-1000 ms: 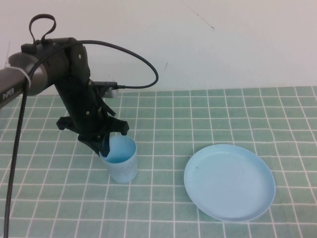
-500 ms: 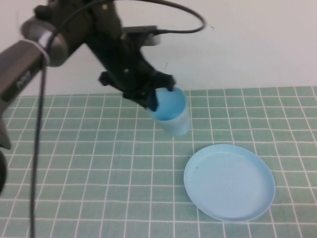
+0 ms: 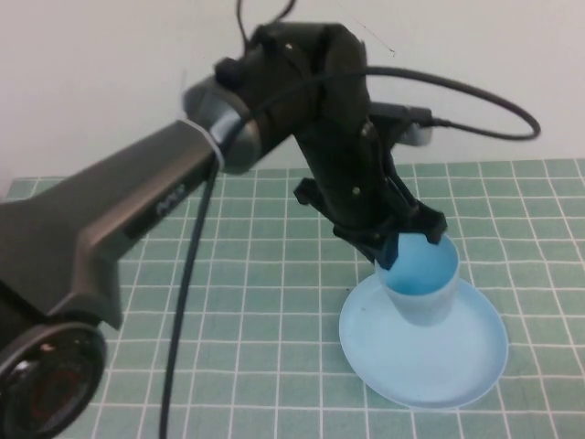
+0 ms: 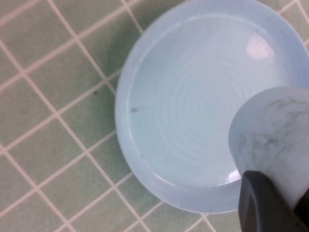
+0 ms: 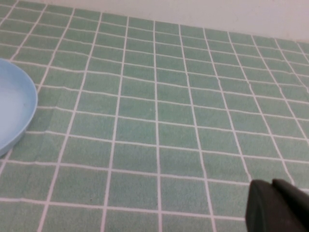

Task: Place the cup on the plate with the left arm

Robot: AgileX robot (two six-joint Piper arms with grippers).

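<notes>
Over the right half of the bench (image 3: 265, 311), my left arm (image 3: 183, 197) reaches across from the near left, its black cable (image 3: 475, 114) looping behind.

Item: left jaws (image 3: 402, 245). Position: above the far-left part of the plate (image 3: 475, 366). State: clamped on the cup (image 3: 420, 283), gripping its far-left rim, one finger inside and the rest outside.

Item: cup. Light blue, handleless, upright or nearly so, mouth open upward. Position: over the plate's far-left portion, overlapping its far rim as seen from the high view. Whether its base touches the plate or hangs just above it, I cannot tell. In the left wrist view the cup's pale wall (image 4: 275, 135) sits beside one dark finger (image 4: 263, 203), with the plate (image 4: 140, 159) beneath.

Item: plate. Round, shallow, light blue, raised rim. Position: flat on the bench, near right.

Item: bench. Green cloth with a white grid; pale wall (image 3: 110, 82) beyond.

Item: right jaws (image 5: 277, 208). Position: low over bare green grid, well right of the plate's edge (image 5: 19, 111). State: only a dark tip shows; the jaws are together.
</notes>
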